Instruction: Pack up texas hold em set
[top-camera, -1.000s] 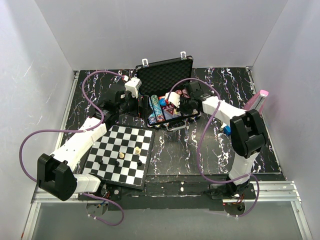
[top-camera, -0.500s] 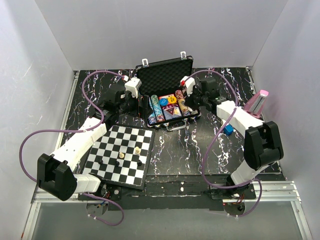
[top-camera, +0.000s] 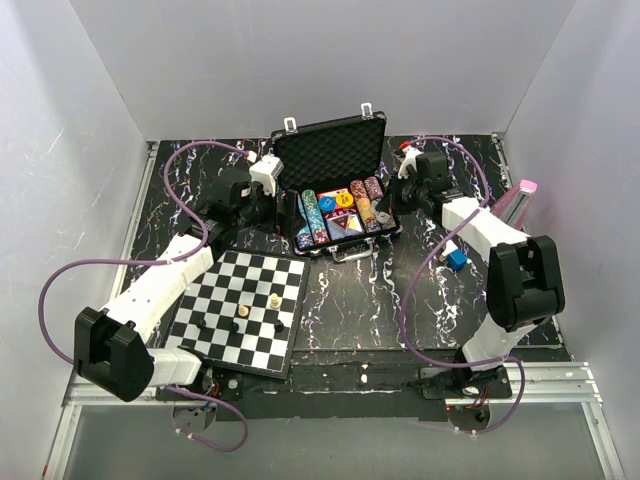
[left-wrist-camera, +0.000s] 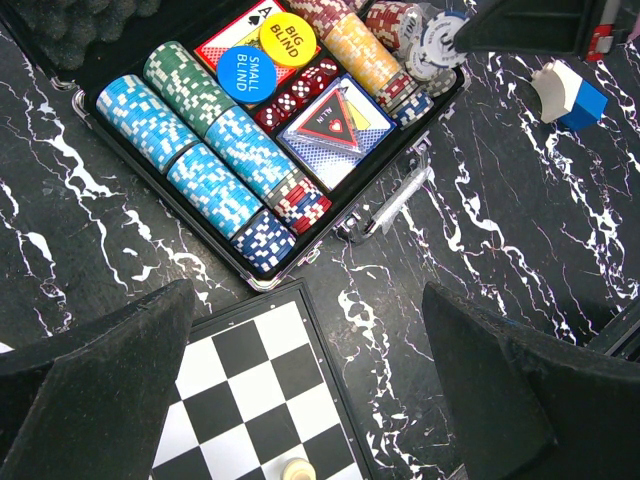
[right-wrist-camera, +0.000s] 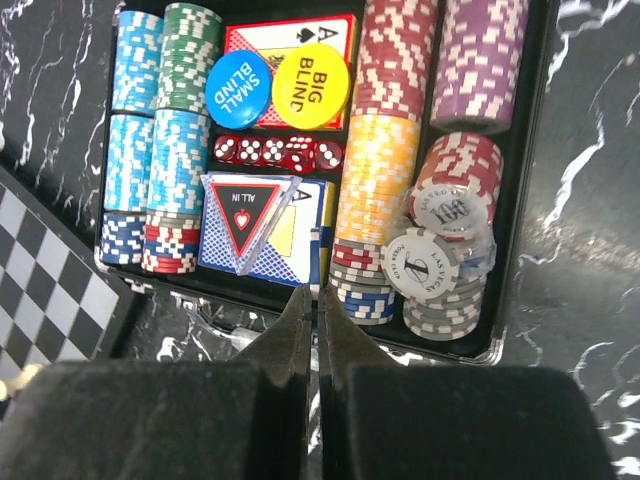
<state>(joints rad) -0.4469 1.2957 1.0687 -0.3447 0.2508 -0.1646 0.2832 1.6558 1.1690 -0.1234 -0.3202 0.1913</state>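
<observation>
Briefcase open, tray filled, lid not yet shut.
Top: lid upright. Left wrist: left gripper fingers spread wide, briefcase ahead of them. Right wrist: right gripper fingers pressed together, holding a chip edge-on; seat tilted chips beyond the tips before closing.

The right gripper drew back from above the right-hand side of the briefcase to a spot still over its right edge. It seemed above the rim, though the overhead view is small. The right arm swung outward, away from the briefcase. The red, yellow and purple chip rows it had covered came into sight.
</observation>
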